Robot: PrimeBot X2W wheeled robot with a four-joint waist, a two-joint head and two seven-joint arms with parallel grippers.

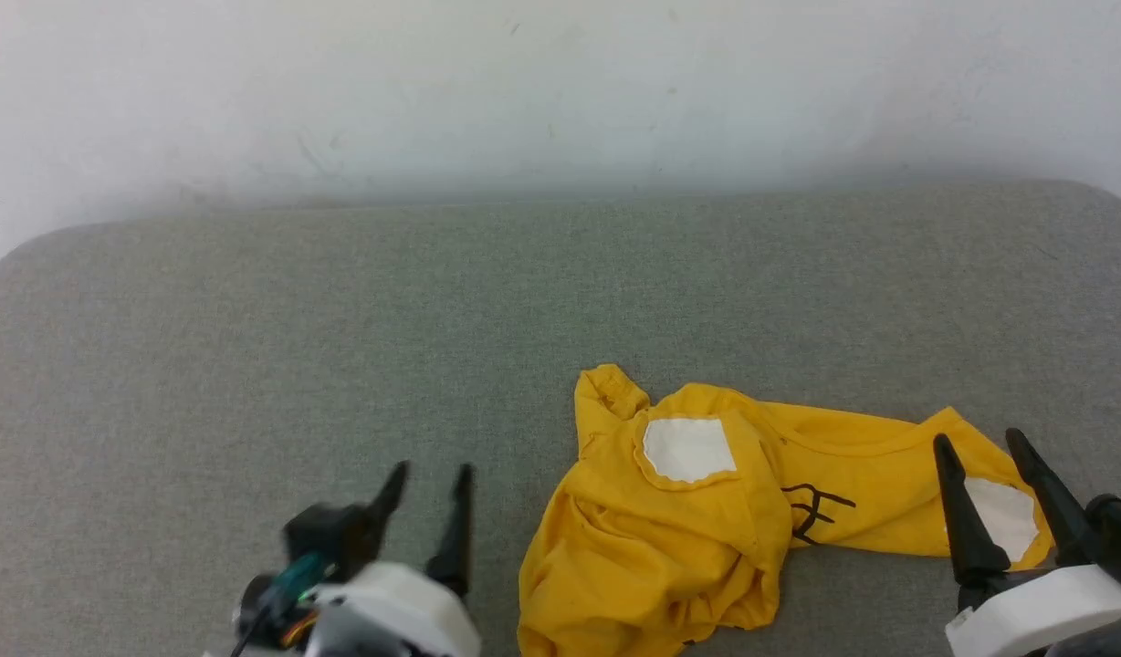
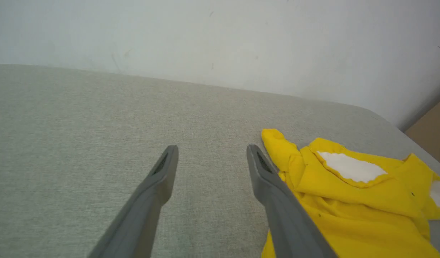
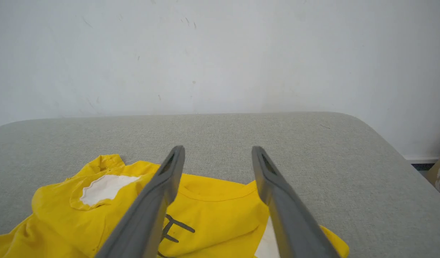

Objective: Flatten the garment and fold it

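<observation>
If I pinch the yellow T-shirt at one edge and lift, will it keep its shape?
Probably not: the yellow T-shirt lies bunched in soft folds, so it should sag and drape. It looks thin, likely light. Pushed, it would probably wrinkle rather than slide on the textured grey surface.

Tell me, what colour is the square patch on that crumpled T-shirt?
White: the patch sits on a bright yellow T-shirt, clearest in the head view.

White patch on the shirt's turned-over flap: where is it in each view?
Head view: white patch right of centre, lower half.
Left wrist view: patch at right, below mid-height.
Right wrist view: patch lower left.
Shared landmark: bunched yellow tip of the garment, just beyond the patch.
</observation>
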